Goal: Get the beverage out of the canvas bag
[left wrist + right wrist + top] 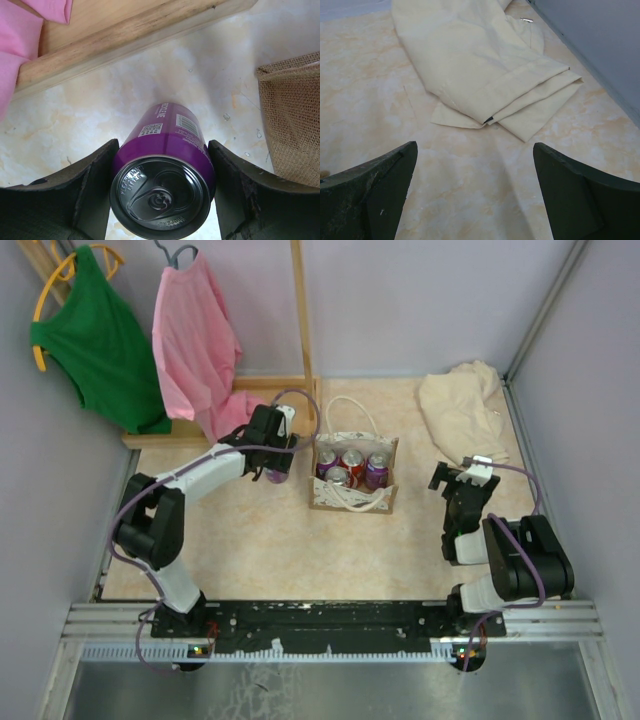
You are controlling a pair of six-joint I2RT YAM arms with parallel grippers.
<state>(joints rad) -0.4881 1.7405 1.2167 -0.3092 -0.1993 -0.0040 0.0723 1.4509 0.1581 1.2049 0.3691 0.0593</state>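
Note:
The canvas bag [350, 498] stands mid-table with white rope handles and several cans inside, purple and red [352, 461]. Its burlap side also shows at the right edge of the left wrist view [295, 125]. My left gripper [272, 458] is just left of the bag, shut on a purple beverage can [167, 150]. The can stands upright with its base on or just above the table [100, 120], outside the bag. Both fingers [95, 190] press the can's sides near its top. My right gripper [475, 200] is open and empty, low over the table on the right side.
A wooden rack base [125, 37] lies just behind the left gripper, with a pink shirt [195, 340] and a green shirt [100, 335] hanging above it. A plain cream cloth [480, 65] lies at the back right, ahead of the right gripper. Grey walls close in both sides.

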